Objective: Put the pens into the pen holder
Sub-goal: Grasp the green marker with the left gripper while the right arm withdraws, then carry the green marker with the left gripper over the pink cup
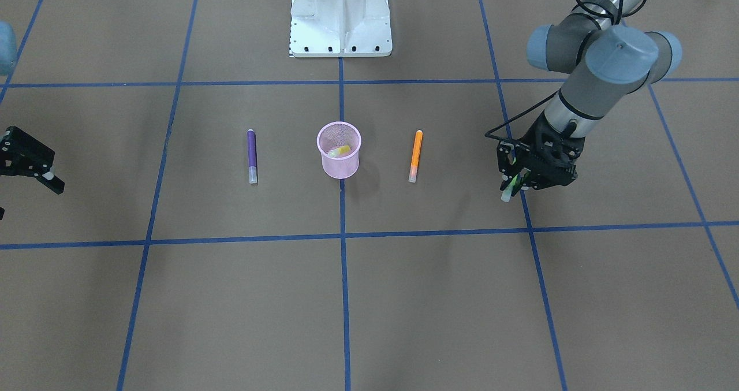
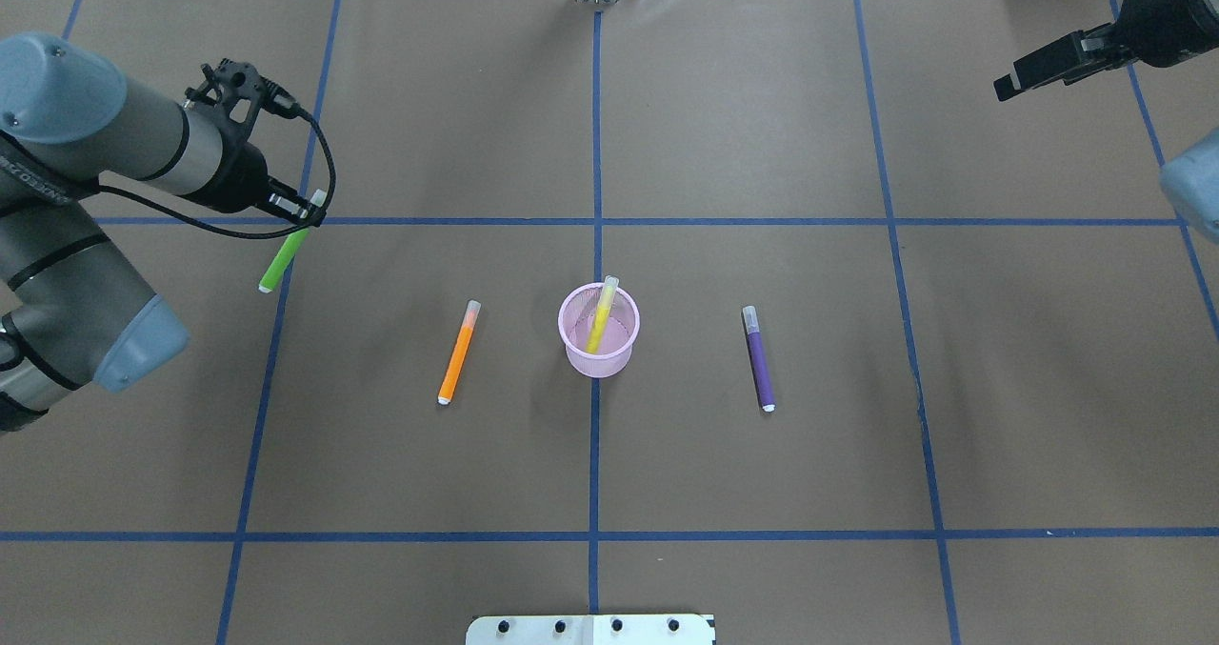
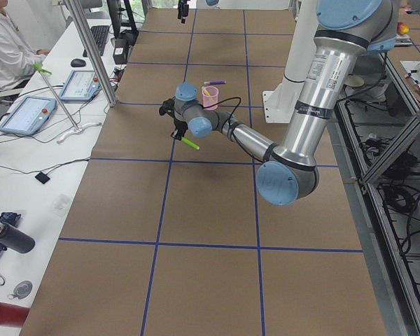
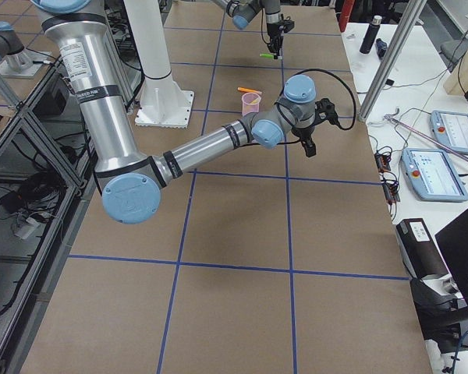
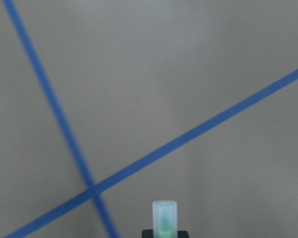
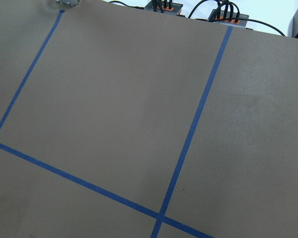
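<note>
The pink mesh pen holder [image 2: 596, 363] stands upright at the table's middle, with a yellowish pen [image 2: 601, 317] leaning inside it. An orange pen [image 2: 458, 352] lies flat to its left and a purple pen [image 2: 759, 357] to its right in the overhead view. My left gripper [image 2: 303, 214] is shut on a green pen [image 2: 280, 264] and holds it tilted above the table, well left of the orange pen; its pale cap [image 5: 164, 217] shows in the left wrist view. My right gripper [image 2: 1043, 66] is open and empty at the far right.
The white robot base [image 1: 340, 15] stands at the table's near edge, in front of the holder [image 1: 338, 169]. Blue tape lines [image 2: 597, 150] cross the brown table. In the front-facing view the orange pen [image 1: 415, 156] lies between the holder and the left gripper [image 1: 518, 183].
</note>
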### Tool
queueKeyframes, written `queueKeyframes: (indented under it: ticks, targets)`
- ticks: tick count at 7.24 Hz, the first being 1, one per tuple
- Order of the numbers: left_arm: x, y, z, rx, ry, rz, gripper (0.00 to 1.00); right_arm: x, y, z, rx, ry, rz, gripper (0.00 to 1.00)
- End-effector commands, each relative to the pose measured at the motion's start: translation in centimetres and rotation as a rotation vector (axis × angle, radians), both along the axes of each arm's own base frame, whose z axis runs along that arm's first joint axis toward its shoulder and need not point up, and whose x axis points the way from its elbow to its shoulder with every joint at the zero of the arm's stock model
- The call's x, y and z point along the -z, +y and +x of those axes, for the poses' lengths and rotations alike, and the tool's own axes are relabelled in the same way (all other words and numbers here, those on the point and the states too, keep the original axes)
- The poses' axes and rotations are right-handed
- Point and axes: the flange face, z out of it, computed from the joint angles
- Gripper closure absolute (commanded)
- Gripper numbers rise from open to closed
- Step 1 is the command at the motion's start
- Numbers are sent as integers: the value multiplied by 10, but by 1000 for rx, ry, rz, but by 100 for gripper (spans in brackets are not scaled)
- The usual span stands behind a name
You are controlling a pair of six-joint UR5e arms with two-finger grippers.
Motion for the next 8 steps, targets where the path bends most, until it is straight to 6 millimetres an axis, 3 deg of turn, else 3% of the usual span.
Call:
queueKeyframes:
  ticks: [1,3,4,6,7,8]
  targets:
    - [74,19,11,21,262,121,100,-6,3,1,-1,3,-5,0]
    - [102,47,30,98,421,281,100,-9,5,2,-3,6,-9,0]
    - [111,73,52,143,513,356,100,-10,5,2,-4,8,-10,0]
    - [118,134,120,230,600,397,100,-8,5,2,-4,6,-6,0]
    - [115,131,137,261,608,401,100,-8,5,2,-4,6,-6,0]
    - [107,150,161,268,619,395,100,-8,5,2,-5,7,-4,0]
